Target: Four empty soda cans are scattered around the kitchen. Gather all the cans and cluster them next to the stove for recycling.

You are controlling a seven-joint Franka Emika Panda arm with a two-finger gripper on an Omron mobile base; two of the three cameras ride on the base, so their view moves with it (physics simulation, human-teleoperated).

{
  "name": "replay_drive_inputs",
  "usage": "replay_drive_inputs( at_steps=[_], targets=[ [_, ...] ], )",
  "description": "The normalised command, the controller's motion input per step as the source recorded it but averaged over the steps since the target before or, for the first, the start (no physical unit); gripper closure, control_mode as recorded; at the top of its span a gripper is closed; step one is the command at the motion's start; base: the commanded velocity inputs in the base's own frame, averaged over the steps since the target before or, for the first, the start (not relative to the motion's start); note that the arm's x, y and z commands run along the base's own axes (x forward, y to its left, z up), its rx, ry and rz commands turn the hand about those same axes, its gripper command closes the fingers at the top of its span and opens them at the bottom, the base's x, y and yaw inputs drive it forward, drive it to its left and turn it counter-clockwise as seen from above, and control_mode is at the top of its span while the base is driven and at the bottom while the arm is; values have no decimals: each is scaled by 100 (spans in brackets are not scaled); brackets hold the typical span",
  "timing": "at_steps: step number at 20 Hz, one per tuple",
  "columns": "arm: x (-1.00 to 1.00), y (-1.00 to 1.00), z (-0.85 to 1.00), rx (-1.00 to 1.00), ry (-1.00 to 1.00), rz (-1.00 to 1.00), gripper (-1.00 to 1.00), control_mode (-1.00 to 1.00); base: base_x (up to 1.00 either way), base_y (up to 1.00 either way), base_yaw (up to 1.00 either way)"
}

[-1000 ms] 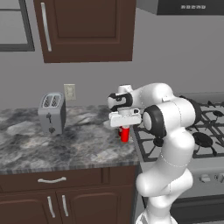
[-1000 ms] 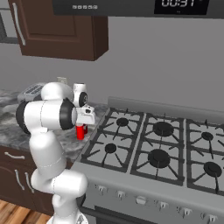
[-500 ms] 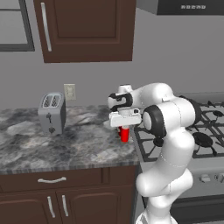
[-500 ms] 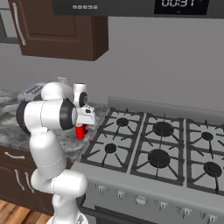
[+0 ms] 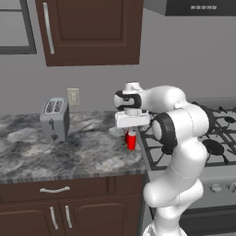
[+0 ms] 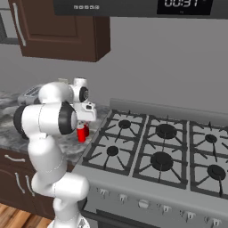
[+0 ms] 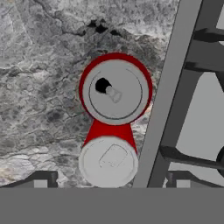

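Note:
Two red soda cans with silvery tops stand upright side by side on the marble counter, close to the stove's (image 7: 192, 87) left edge. In the hand view one can (image 7: 114, 89) is at the centre, and the other (image 7: 109, 159) stands low between my fingertips. My gripper (image 7: 109, 181) hangs straight above them, open, its tips spread wide and touching neither can. From the base cameras a red can (image 5: 131, 139) (image 6: 82, 132) shows just under the gripper (image 5: 131, 130) (image 6: 84, 124), beside the stove (image 5: 216, 138) (image 6: 156, 151).
A silver toaster (image 5: 54, 119) (image 6: 31, 92) stands at the counter's (image 5: 69, 152) back left, below a wall outlet (image 5: 73, 97). Dark upper cabinets (image 5: 92, 27) hang above. A microwave (image 6: 133, 6) sits over the stove's black grates.
The jaws have gone from shut on a can to wide open, leaving it standing on the counter. The arm has risen a little.

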Motion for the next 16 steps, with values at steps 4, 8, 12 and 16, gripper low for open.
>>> replay_drive_inputs(
  at_steps=[4, 8, 12, 16],
  targets=[
    [-67, 0, 43, 0, 0, 0, -100, -100, 0, 0, 0],
    [-100, 1, 3, 1, -2, 0, -100, -100, 0, 0, 0],
    [-100, 1, 4, 0, -7, 0, -100, -100, 0, 0, 0],
    [-21, 2, 0, 0, 0, 0, -100, -100, 0, 0, 0]
  ],
)
